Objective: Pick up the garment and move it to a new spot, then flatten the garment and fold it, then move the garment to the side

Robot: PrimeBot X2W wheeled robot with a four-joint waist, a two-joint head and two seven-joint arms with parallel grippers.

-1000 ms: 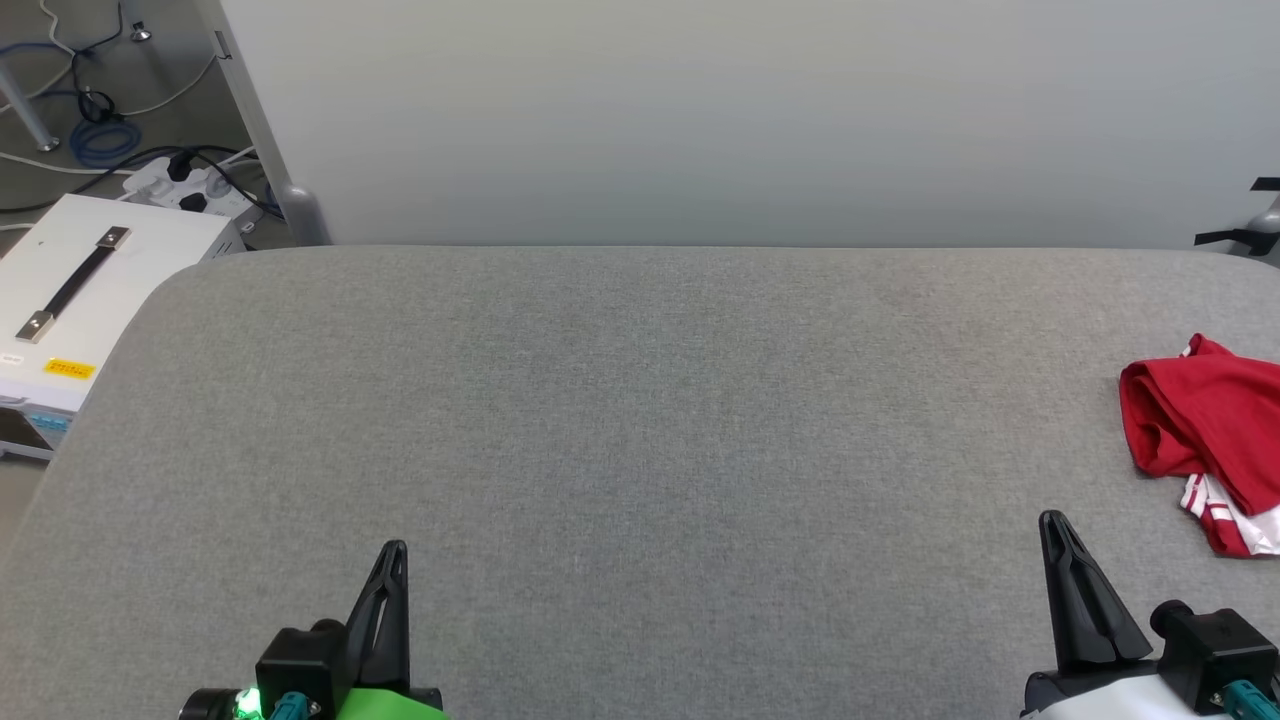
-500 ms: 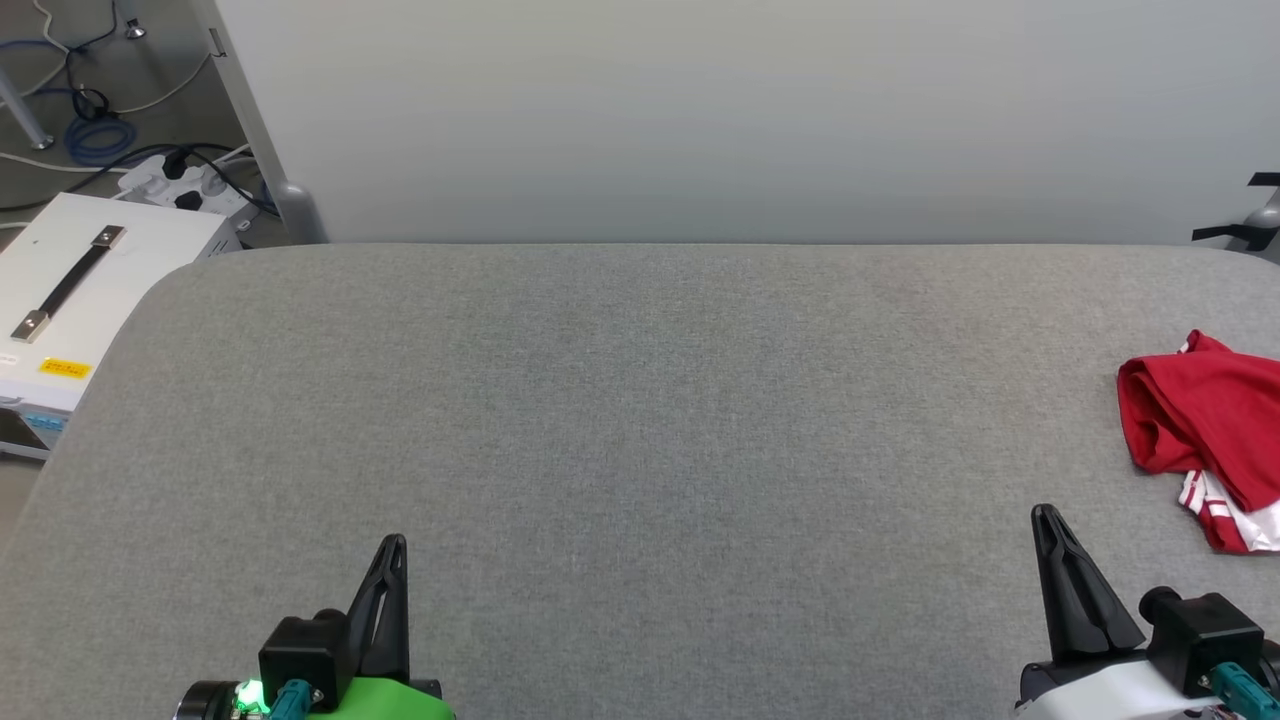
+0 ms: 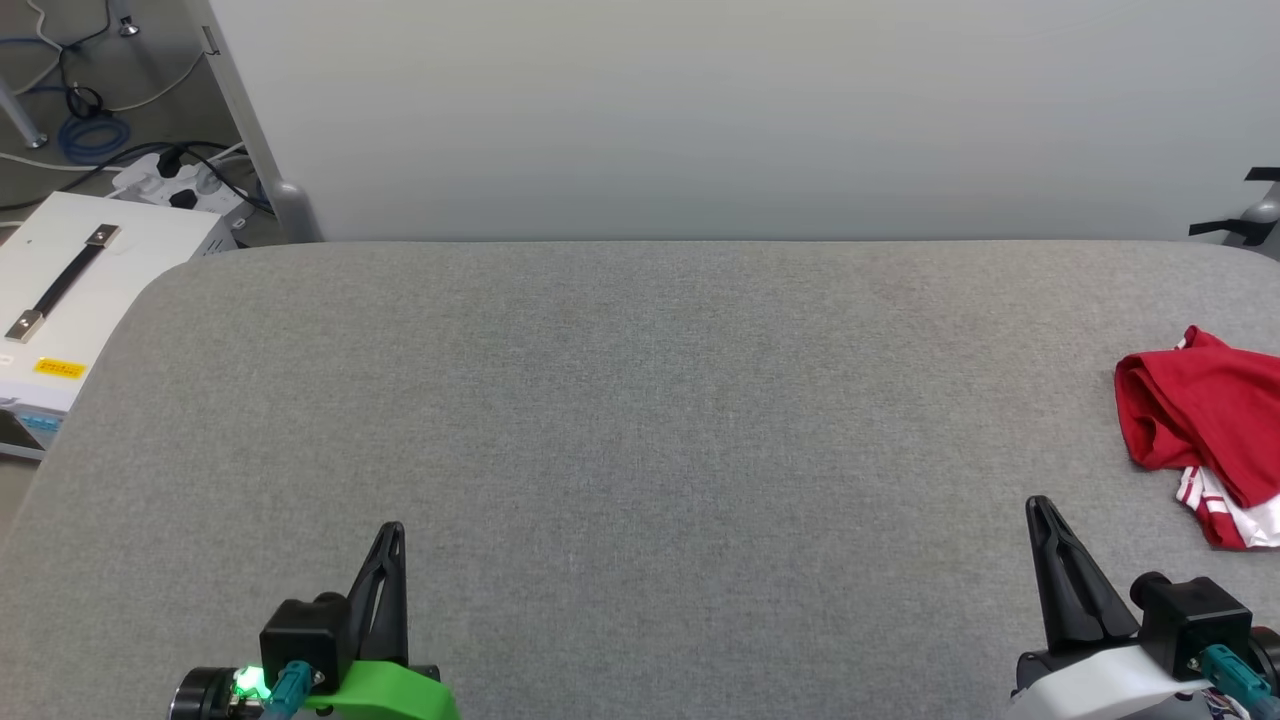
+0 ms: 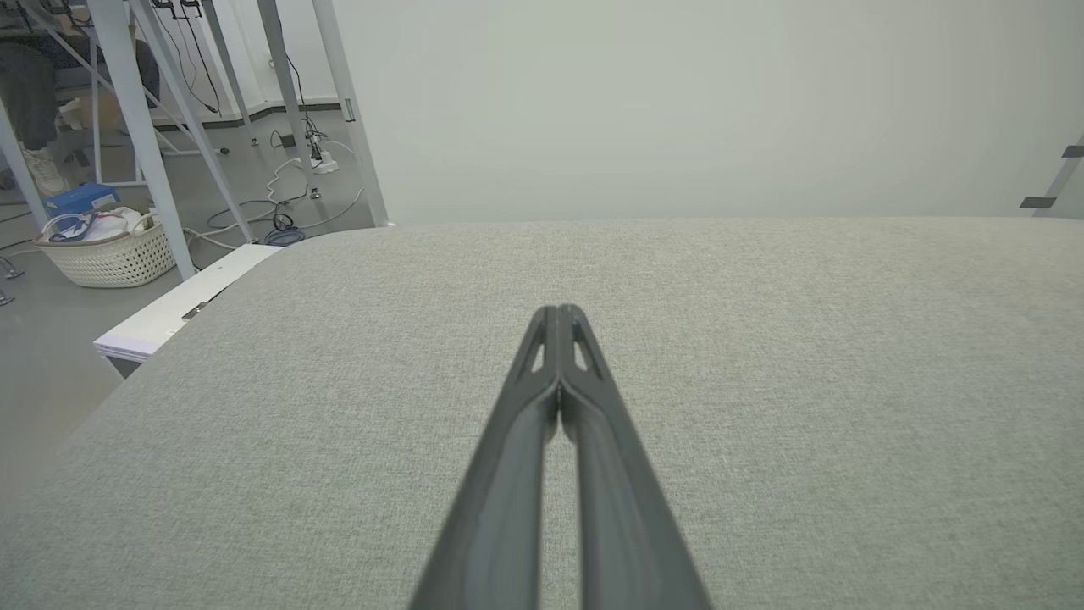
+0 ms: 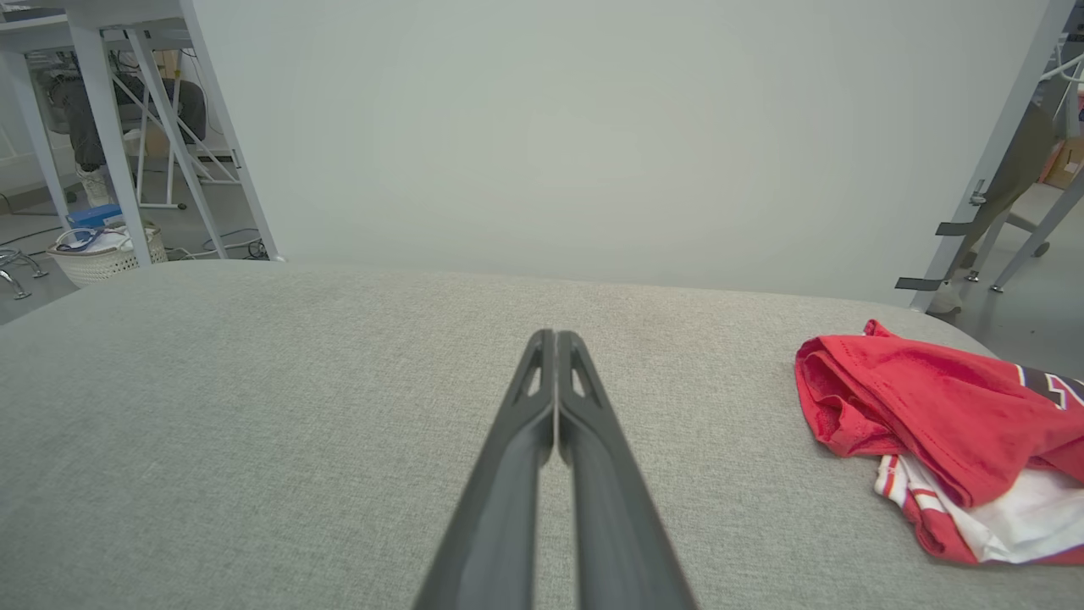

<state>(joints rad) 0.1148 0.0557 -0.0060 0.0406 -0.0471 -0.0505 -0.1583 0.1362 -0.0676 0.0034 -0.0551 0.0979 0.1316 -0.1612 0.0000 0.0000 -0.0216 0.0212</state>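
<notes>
The garment (image 3: 1205, 420) is a crumpled red shirt with a white, red-striped sleeve, lying at the far right of the grey padded table (image 3: 640, 400), partly cut off by the frame edge. The right wrist view has the garment (image 5: 931, 415) on its right side. My right gripper (image 3: 1035, 505) is shut and empty, low at the right, a short way left of and nearer than the garment. My left gripper (image 3: 393, 530) is shut and empty at the lower left, far from it. Both pairs of fingers are pressed together in the wrist views, left gripper (image 4: 559, 312) and right gripper (image 5: 555, 335).
A pale partition wall (image 3: 700, 110) stands right behind the table's far edge. A white case with a black handle (image 3: 70, 290), a power strip and cables (image 3: 170, 180) lie on the floor at the left. A wicker basket (image 4: 106, 254) and metal frame legs stand farther off.
The head camera has shifted slightly, so the whole scene slid a little up and left. Both grippers have crept slightly forward; the garment lies as before.
</notes>
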